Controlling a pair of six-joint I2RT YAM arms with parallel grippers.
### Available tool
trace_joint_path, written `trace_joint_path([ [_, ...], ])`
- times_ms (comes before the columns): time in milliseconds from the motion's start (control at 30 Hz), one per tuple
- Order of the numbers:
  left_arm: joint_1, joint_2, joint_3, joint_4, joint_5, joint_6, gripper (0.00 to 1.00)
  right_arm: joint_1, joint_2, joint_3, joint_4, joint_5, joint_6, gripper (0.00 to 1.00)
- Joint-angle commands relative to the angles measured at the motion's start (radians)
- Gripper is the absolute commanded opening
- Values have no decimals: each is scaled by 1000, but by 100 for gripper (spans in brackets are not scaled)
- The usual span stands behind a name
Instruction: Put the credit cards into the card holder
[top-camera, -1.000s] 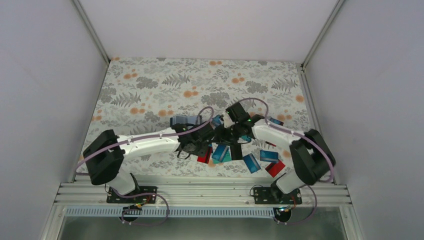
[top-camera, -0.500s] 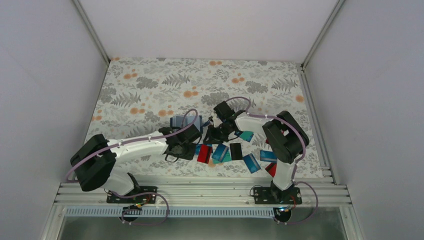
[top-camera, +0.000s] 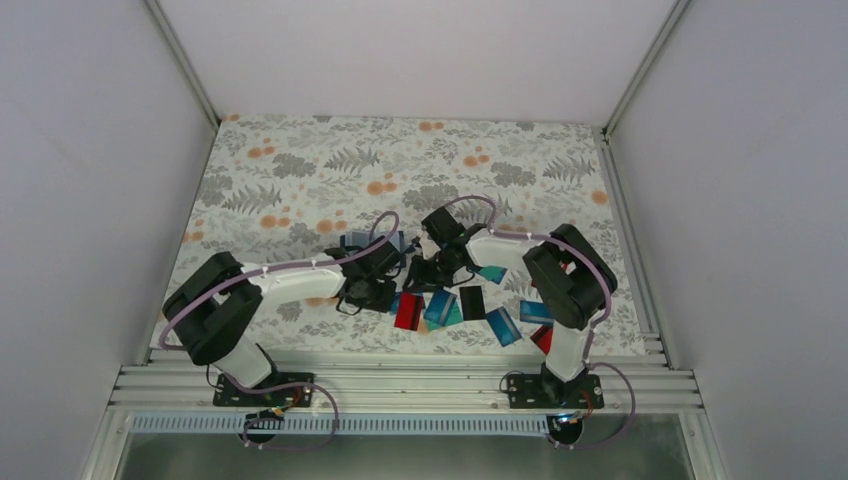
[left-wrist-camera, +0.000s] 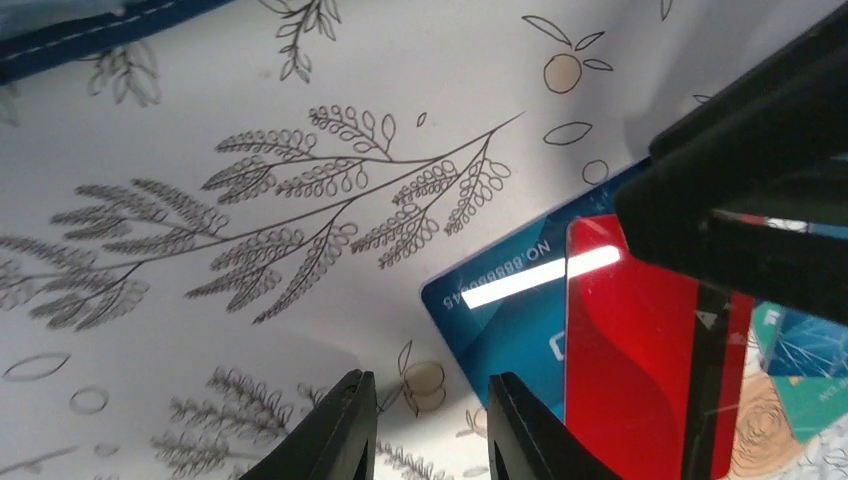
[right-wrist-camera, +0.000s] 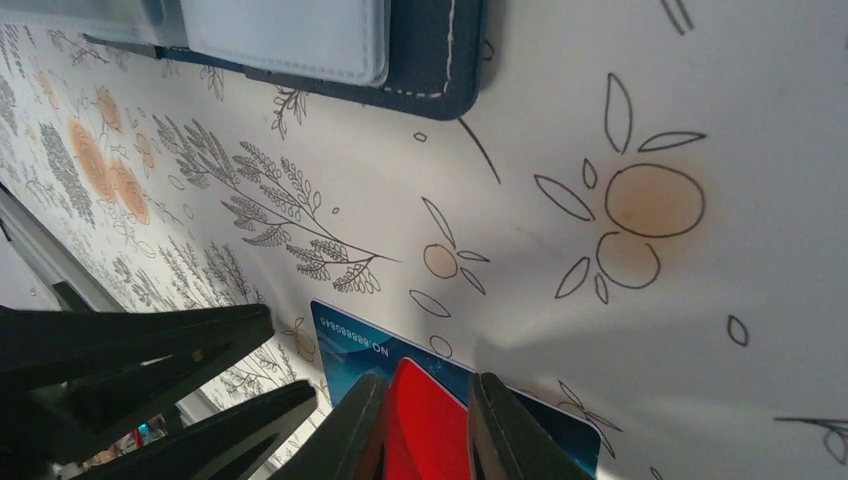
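The dark navy card holder (top-camera: 368, 243) lies open behind both grippers; it also shows in the right wrist view (right-wrist-camera: 420, 60), and its edge in the left wrist view (left-wrist-camera: 100, 25). Several credit cards lie in front: a red card (top-camera: 408, 311) on a blue card (left-wrist-camera: 500, 320), a black one (top-camera: 472, 302), and more blue ones (top-camera: 503, 326). My right gripper (right-wrist-camera: 425, 430) is slightly open, its fingertips down over the red card (right-wrist-camera: 425, 420). My left gripper (left-wrist-camera: 425, 425) is open and empty over the cloth, just left of the blue card.
More cards lie to the right: teal (top-camera: 490, 272), blue (top-camera: 537, 312) and red (top-camera: 547, 338). The floral cloth (top-camera: 300, 170) runs to white walls on three sides. The two grippers are very close together; the right one (left-wrist-camera: 750, 190) fills the left wrist view's upper right.
My right arm folded back and its gripper moved left onto the red and blue cards. My left gripper pulled a little left, its elbow shifting.
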Motion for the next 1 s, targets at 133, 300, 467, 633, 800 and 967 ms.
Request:
trace_joint_path([
  [133, 14, 82, 1, 82, 34, 30, 27, 25, -41, 2, -82, 78, -23, 21],
  [300, 14, 85, -12, 84, 29, 21, 26, 36, -83, 6, -90, 80, -24, 21],
  [467, 14, 84, -29, 96, 41, 20, 26, 45, -77, 10, -98, 93, -27, 22],
  [633, 14, 87, -31, 97, 46, 22, 25, 65, -17, 18, -90, 101, -35, 22],
  [800, 14, 94, -31, 101, 52, 23, 24, 98, 11, 4, -90, 111, -37, 22],
  [967, 14, 95, -42, 98, 44, 16, 24, 135, -21, -25, -76, 88, -17, 22],
])
